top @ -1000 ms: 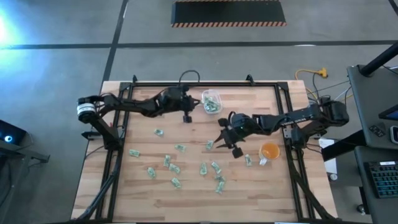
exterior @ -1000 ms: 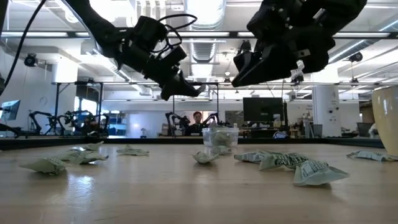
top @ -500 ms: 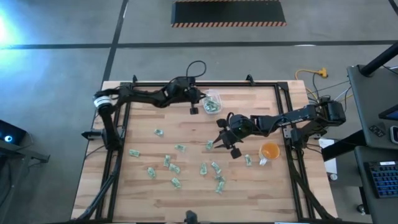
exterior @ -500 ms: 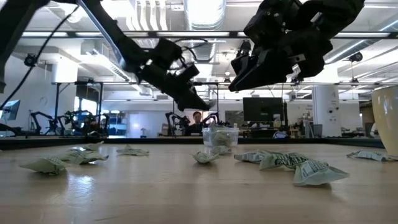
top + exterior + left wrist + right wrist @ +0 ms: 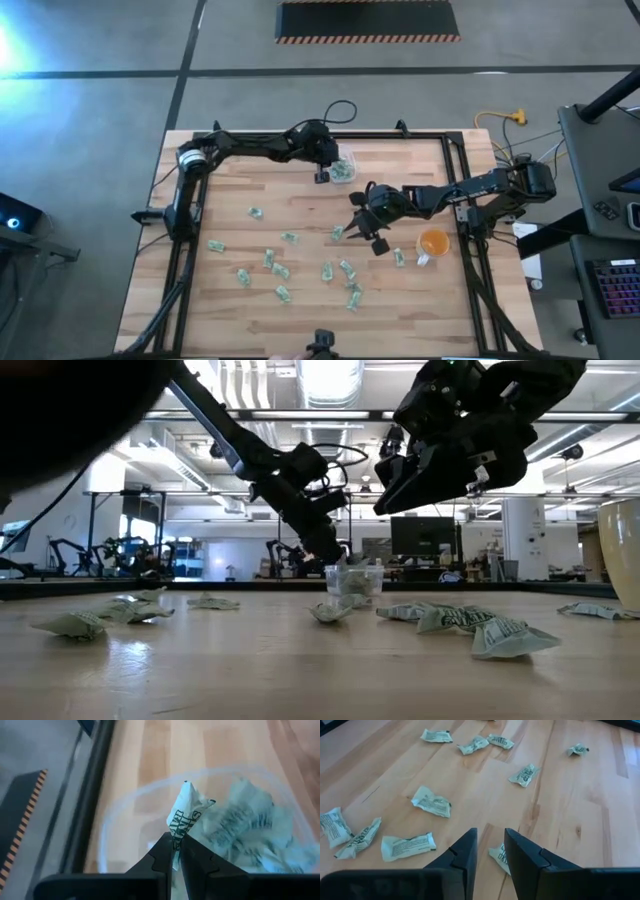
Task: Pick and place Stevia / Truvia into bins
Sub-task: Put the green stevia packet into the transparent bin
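Green-and-white sweetener packets lie scattered over the wooden table (image 5: 300,300), most toward its near side (image 5: 280,270) (image 5: 431,802). The clear tub (image 5: 343,167) (image 5: 120,820) stands near the far edge with several packets inside. My left gripper (image 5: 322,173) (image 5: 176,840) hovers just over the tub's left rim, shut on one packet. My right gripper (image 5: 362,228) (image 5: 490,837) hangs open above the table's middle, over a packet (image 5: 498,854) that lies flat below the gap between its fingers. My left gripper pinches one crumpled packet (image 5: 182,815) between its two fingers, by the packet's lower end (image 5: 175,843). The rest of the packet sticks out past the fingertips. It is lifted clear, over the tub's inside.
An orange cup (image 5: 433,242) (image 5: 625,550) stands right of my right gripper. A black frame (image 5: 190,200) runs along the table's left, right and far edges. Loose packets (image 5: 480,625) fill the near half; bare wood lies between the tub and my right gripper.
My left arm has swung toward the table's right and far edge, from left of the tub until its gripper is over the tub's rim, and has come lower. My right gripper has stayed almost where it was.
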Robot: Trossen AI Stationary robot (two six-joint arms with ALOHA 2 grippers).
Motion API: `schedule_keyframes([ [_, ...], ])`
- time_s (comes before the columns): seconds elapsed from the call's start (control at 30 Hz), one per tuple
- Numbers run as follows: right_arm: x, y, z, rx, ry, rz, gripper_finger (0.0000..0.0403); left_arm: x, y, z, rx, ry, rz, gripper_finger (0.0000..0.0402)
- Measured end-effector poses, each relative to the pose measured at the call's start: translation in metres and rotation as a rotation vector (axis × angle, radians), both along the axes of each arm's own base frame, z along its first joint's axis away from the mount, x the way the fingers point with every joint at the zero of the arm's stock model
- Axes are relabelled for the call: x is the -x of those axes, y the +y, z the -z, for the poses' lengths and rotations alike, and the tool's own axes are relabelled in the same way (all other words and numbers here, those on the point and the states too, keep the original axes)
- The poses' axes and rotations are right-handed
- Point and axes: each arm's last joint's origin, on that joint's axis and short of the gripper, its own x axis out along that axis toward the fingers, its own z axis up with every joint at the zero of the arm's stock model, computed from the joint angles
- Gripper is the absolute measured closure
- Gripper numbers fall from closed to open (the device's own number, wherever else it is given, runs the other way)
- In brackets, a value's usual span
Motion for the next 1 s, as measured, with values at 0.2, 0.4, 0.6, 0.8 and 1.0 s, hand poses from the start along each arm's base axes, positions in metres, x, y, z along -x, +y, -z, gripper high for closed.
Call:
schedule_keyframes([
  [0.2, 0.0, 0.0, 0.0, -0.006, 0.008, 0.004, 0.0324, 0.0, 0.0, -0.003, 0.013, -0.01, -0.014, 0.0388],
  [0.4, 0.0, 0.0, 0.0, -0.007, 0.009, 0.006, 0.0328, 0.001, -0.002, -0.002, 0.046, -0.012, 0.013, 0.0379],
  [0.6, 0.0, 0.0, 0.001, -0.02, 0.013, 0.015, 0.0322, 0.001, -0.003, -0.001, 0.08, -0.018, 0.028, 0.0306],
  [0.8, 0.0, 0.0, 0.004, -0.037, 0.031, 0.028, 0.0316, 0.008, -0.007, -0.001, 0.126, 0.05, 0.02, 0.023],
  [1.0, -0.009, 0.0, 0.025, -0.022, 0.049, 0.017, 0.0315, 0.033, -0.023, -0.017, 0.247, 0.199, 0.042, 0.0194],
])
